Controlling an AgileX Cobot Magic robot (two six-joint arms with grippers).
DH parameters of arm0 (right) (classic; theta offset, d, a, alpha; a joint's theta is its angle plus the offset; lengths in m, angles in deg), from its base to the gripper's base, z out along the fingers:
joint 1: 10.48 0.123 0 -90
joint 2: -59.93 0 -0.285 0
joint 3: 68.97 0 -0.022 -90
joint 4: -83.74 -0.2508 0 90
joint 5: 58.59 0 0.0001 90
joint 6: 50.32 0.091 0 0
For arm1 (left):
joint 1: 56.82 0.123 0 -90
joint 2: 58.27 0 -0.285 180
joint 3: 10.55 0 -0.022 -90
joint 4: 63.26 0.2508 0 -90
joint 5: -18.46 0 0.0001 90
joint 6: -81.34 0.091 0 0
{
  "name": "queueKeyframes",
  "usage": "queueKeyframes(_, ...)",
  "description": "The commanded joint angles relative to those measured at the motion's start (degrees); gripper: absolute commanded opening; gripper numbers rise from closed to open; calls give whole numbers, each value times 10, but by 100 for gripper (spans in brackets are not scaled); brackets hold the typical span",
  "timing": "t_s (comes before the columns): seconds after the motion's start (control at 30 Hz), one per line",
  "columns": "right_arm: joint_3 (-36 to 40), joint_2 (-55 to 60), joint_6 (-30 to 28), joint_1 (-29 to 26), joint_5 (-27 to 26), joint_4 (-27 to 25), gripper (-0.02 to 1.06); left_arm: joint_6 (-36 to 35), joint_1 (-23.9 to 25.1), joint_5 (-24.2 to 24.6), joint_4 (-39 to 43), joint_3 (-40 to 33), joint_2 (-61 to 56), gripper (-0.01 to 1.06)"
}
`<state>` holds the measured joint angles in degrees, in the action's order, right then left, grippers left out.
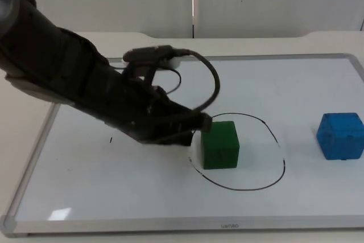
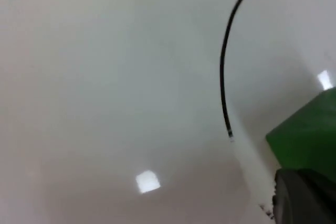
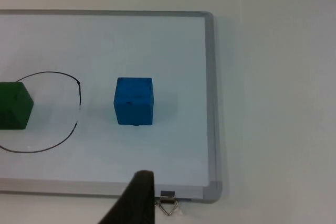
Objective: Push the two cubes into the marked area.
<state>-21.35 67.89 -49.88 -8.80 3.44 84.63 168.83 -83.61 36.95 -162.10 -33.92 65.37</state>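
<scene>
Two cubes sit on a whiteboard that lies flat on the table. From the top camera, the green cube stands inside the black drawn oval, over toward the oval's nine o'clock side. The blue cube rests well apart from it, out at three o'clock from the oval and near the whiteboard's edge. The left arm reaches across the whiteboard from the ten o'clock direction, and the left claw is down at the green cube's nine o'clock face, touching it or just beside it; how far its fingers are parted cannot be told from here.

Through the left wrist camera, a corner of the green cube shows right next to a black fingertip, with a stretch of the oval line curving over the white surface. Whether the left claw is spread or closed cannot be told here either, though it has no hold on the cube.

Through the right wrist camera, the blue cube stands outside the oval, near it, while the green cube lies within the line. One dark fingertip of the right claw hangs over the whiteboard's frame, and its opening cannot be told. The right arm waits.
</scene>
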Motion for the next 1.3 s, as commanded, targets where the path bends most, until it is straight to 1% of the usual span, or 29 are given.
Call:
queueKeyframes(0.0,1,-2,1,3,-3,0,105,-11,9,5,22,2,-31,0)
queueKeyframes(0.1,1,-2,1,3,-3,0,105,-50,27,2,83,2,-90,0)
queueKeyframes(0.13,1,-2,1,3,-3,0,105,-50,27,2,83,2,-90,0)
queueKeyframes(0.2,1,-2,1,3,-3,0,105,-83,42,2,123,2,-144,0)
queueKeyframes(0.27,1,-2,1,2,-3,0,105,-131,59,2,172,2,-213,0)
queueKeyframes(0.3,1,-2,1,2,-3,0,105,-131,59,2,172,2,-213,0)
queueKeyframes(0.43,1,-2,1,0,-3,0,105,-210,78,6,271,2,-324,0)
queueKeyframes(0.47,1,-2,1,0,-3,0,105,-210,78,6,271,2,-324,0)
queueKeyframes(0.63,1,-2,1,0,-3,0,105,-376,82,28,476,2,-442,0)
queueKeyframes(0.67,1,-2,1,0,-3,0,105,-376,82,28,476,2,-442,0)
queueKeyframes(0.73,1,-2,1,0,-3,0,105,-440,82,42,550,2,-486,0)
queueKeyframes(0.8,1,-2,1,0,-3,0,105,-510,82,69,633,2,-529,0)
queueKeyframes(0.83,1,-2,1,0,-3,0,105,-510,82,69,633,2,-529,0)
queueKeyframes(0.87,1,-2,1,0,-3,0,105,-543,82,89,662,1,-553,0)
queueKeyframes(0.9,1,-2,1,0,-3,0,105,-584,82,119,714,1,-588,0)
queueKeyframes(0.93,1,-2,1,0,-3,0,105,-598,82,130,729,1,-600,0)
queueKeyframes(1.0,1,-2,1,0,-3,0,105,-644,82,171,777,0,-643,0)
queueKeyframes(1.03,1,-2,1,0,-3,0,105,-644,82,171,777,0,-643,0)
queueKeyframes(1.07,1,-2,1,0,-3,0,105,-666,82,185,806,-9,-682,0)
queueKeyframes(1.1,1,-2,1,0,-3,0,105,-678,82,190,818,-19,-705,0)
queueKeyframes(1.17,1,-2,1,0,-3,0,105,-698,82,200,837,-55,-771,0)
queueKeyframes(1.2,1,-2,1,0,-3,0,105,-698,82,200,837,-55,-771,0)
queueKeyframes(1.27,1,-2,1,0,-3,0,105,-729,82,208,861,-96,-834,0)
